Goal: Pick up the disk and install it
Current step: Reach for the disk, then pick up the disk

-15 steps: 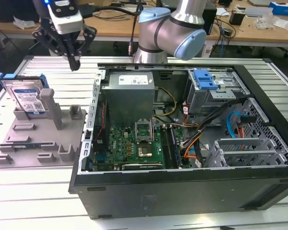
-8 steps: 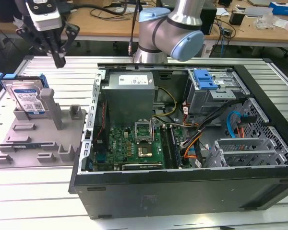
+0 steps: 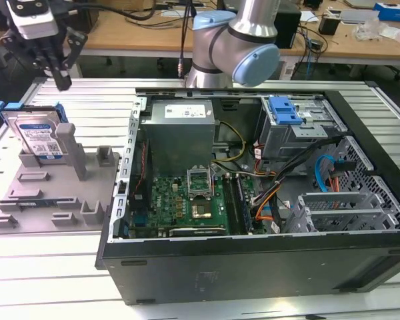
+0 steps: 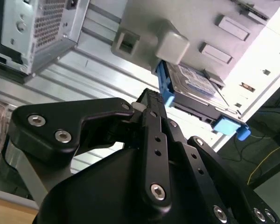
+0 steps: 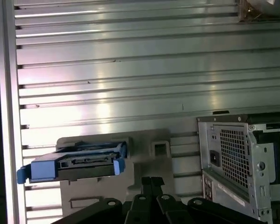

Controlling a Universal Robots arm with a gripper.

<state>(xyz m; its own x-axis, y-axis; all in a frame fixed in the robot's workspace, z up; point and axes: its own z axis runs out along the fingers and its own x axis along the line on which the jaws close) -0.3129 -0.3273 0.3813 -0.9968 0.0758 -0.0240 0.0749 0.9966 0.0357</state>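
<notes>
**Closed hand above the bench, disk standing in its grey fixture**

In the exterior view, a closed hand [image 3: 61, 81] hanging over the slatted metal bench [image 3: 87, 97], toward the far corner at the exterior view's left. Fingertips pressed together, with nothing held between them. Same closed state of the hand [image 4: 149, 97] in the second wrist view and of the hand [image 5: 152, 181] in the first wrist view.

A little lower than the hand and not touching it, the disk [image 3: 37, 137]: a silver hard drive with a white-and-blue label, framed by a blue plastic bracket. Standing on its edge, slightly leaning, in a slot of a grey plastic fixture [image 3: 53, 193]. Fixture lying flat on the bench, near the edge at the exterior view's left.

In the first wrist view, the narrow side of the disk [image 5: 77, 163] with blue bracket ends on both sides, in the fixture [image 5: 151, 151], on the bench [image 5: 130, 70]. In the second wrist view, the disk [image 4: 196, 84] just past the fingertips, apart from them, beside a grey post of the fixture [image 4: 172, 46].

Just beside the fixture, toward the exterior view's right, an open computer case [image 3: 253, 267] lying on its side. Inside it, a grey power-supply box [image 3: 180, 130], a green motherboard [image 3: 187, 200] and a drive cage with a blue latch [image 3: 285, 110]. Behind the case, at the far edge of the bench, the silver and blue robot arm [image 3: 243, 40].
</notes>
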